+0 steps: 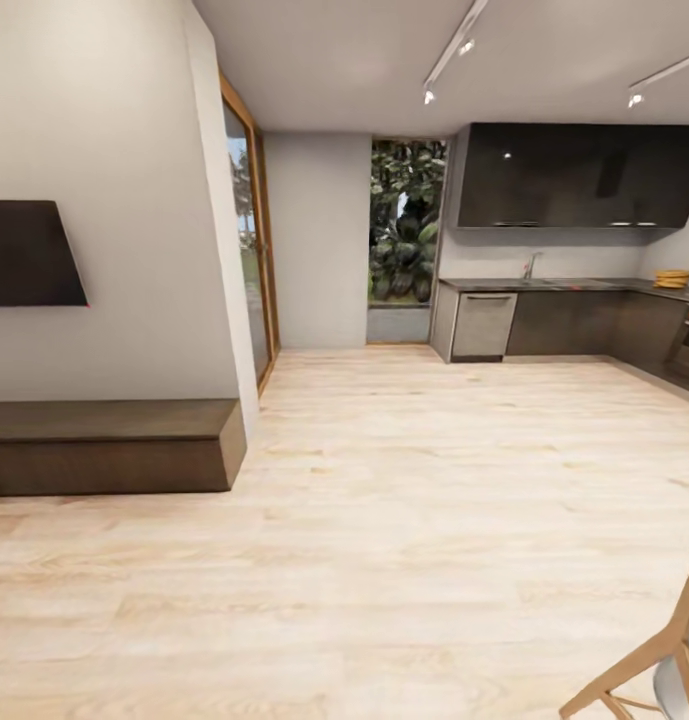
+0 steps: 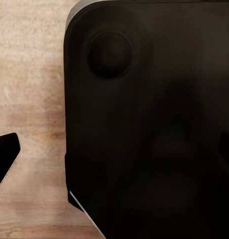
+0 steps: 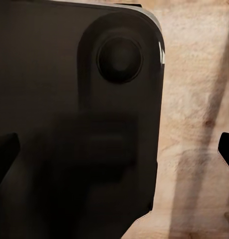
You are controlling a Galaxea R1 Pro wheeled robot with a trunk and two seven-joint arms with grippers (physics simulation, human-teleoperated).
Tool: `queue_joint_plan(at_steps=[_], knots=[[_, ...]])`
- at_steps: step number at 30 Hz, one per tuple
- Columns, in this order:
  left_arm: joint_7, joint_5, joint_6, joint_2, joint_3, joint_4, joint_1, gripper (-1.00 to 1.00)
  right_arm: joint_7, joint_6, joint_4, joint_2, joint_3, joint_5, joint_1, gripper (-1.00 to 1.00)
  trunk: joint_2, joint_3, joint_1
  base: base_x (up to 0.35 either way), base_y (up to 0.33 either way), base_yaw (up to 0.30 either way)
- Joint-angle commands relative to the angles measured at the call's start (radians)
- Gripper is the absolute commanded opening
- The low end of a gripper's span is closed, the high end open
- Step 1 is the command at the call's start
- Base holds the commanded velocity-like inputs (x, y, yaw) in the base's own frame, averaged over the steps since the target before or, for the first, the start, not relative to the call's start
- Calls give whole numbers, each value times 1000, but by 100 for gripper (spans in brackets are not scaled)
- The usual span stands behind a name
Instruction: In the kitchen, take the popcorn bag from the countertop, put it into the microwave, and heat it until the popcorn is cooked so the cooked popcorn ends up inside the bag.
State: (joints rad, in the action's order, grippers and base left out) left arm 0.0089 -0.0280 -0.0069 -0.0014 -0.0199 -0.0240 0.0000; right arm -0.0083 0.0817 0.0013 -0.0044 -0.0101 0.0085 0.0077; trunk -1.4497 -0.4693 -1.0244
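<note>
Kitchen lies ahead and to my right across a wide stretch of pale wood floor [image 1: 404, 520]; the long grey desk [image 1: 574, 284] runs along the far wall under dark upper cabinets [image 1: 574, 176], its long axis stretching rightward and then turning toward me at the corner; I am well apart from it. Popcorn bag and microwave I cannot pick out from here; a small tan stack [image 1: 673, 278] sits on the desk's right end, too small to name. To my left stands a low brown bench [image 1: 109, 445] beneath a dark wall panel [image 1: 29, 254], and a wooden chair [image 1: 649, 660] shows at the near right. Both wrist views look down at the floor beside my dark base [image 2: 154, 124]; a black fingertip of my left pincer [image 2: 5, 158] shows at one edge, and tips of my right pincer [image 3: 4, 154] at both edges; whether either is released or clenched I cannot tell, and neither grasps anything visible. I judge the coming move is a drive forward and rightward toward the desk; the right arm would likely arrive nearer.
</note>
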Motion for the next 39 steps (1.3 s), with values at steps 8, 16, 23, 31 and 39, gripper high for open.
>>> queue_joint_plan(at_steps=[8, 16, 23, 31, 39], knots=[[1, -3, -1, 0, -2, -1, 0, 100, -1, 4, 0, -2, -1, 1, 0, 100, 0, -1, -1, 321, 0, 0], [1, -3, -1, 0, -2, -1, 0, 100, -1, 4, 0, -3, -1, 1, 0, 100, 0, -1, -1, 321, 0, 0], [2, -3, -1, 0, -2, -1, 0, 100, -2, 4, 0, -2, -1, 0, 0, 100, 0, -1, -1, 321, 0, 0], [2, -4, -1, 0, -2, -1, 0, 100, -2, 3, 0, 1, -1, -1, 0, 100, 0, -1, -1, 321, 0, 0], [1, -4, 0, 0, -2, -1, 0, 100, -1, 4, 0, -1, -1, 1, 0, 100, 0, -1, -1, 321, 0, 0]])
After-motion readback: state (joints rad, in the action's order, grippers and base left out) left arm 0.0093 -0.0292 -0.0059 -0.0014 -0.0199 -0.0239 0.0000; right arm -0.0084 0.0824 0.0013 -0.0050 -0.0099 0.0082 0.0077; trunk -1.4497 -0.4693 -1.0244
